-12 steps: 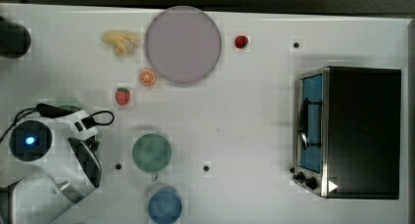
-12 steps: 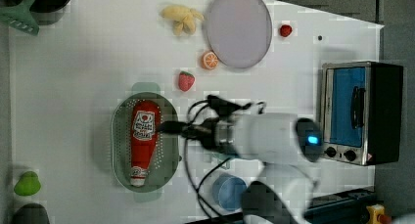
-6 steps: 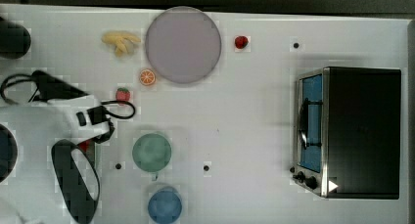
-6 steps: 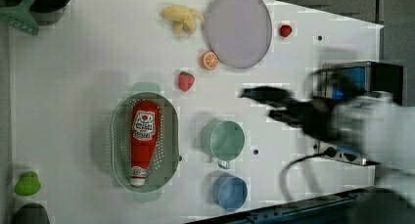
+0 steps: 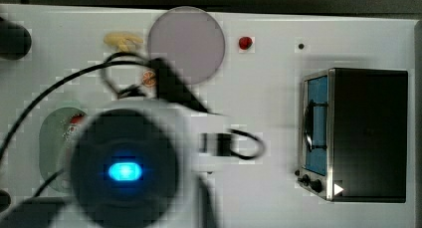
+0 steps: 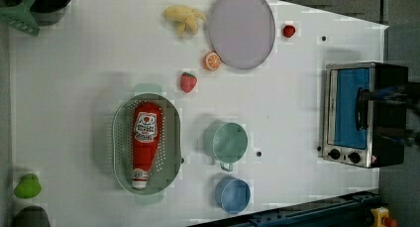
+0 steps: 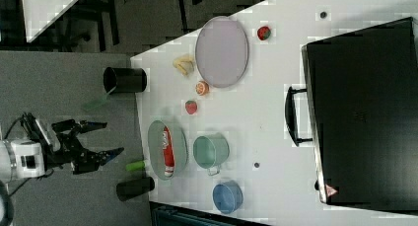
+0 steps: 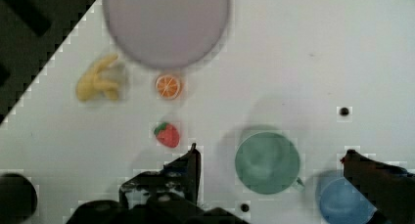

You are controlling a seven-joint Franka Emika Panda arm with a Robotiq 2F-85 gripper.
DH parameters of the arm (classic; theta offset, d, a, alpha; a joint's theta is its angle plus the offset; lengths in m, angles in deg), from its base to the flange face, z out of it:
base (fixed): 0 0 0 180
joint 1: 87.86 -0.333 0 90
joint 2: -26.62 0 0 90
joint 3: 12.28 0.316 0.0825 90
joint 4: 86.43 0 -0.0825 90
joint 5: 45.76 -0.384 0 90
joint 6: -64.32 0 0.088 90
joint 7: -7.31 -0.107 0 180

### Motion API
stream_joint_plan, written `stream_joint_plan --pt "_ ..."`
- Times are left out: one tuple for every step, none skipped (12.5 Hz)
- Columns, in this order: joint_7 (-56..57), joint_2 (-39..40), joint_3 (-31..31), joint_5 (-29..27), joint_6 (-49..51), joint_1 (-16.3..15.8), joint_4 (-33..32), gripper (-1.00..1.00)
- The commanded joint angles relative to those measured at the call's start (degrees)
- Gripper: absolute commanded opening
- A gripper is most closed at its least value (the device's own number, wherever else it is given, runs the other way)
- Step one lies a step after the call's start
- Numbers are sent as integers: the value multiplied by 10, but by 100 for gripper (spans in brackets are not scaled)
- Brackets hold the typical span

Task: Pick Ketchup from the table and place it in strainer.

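ketchup (image 6: pixel 145 143) in strainer (image 6: pixel 120 142) | cup (image 6: pixel 228 143) on the left view's right (just beside)

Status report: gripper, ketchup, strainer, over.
Gripper open, empty, off the table. Ketchup lying inside the strainer. Nothing in the way.

A robot lab set up as a toy kitchen. A white table (image 6: pixel 74 88) stands on grey floor, with dark frames and another table's corner behind it in the right view. On it lie play props: a toaster oven (image 6: pixel 364 113), a round plate (image 6: pixel 241 28), cups (image 6: pixel 225 142), plastic fruit like the banana (image 6: pixel 184 19) and strawberry (image 6: pixel 187 82). A cabled robot arm (image 5: pixel 124 168) with a lit blue light looms in the top view
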Motion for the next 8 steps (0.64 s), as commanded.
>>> stream_joint_plan --pt "31 5 -42 14 30 9 13 100" --pt "44 9 -51 30 30 9 13 100" --pt "45 12 -56 50 31 9 12 100" --pt "49 16 -56 62 25 9 13 100" --pt "50 16 -56 63 20 9 13 100" --pt "50 16 -56 63 21 9 12 100" --pt "50 17 -57 63 21 9 11 100" --pt "50 18 -58 63 21 9 10 100"
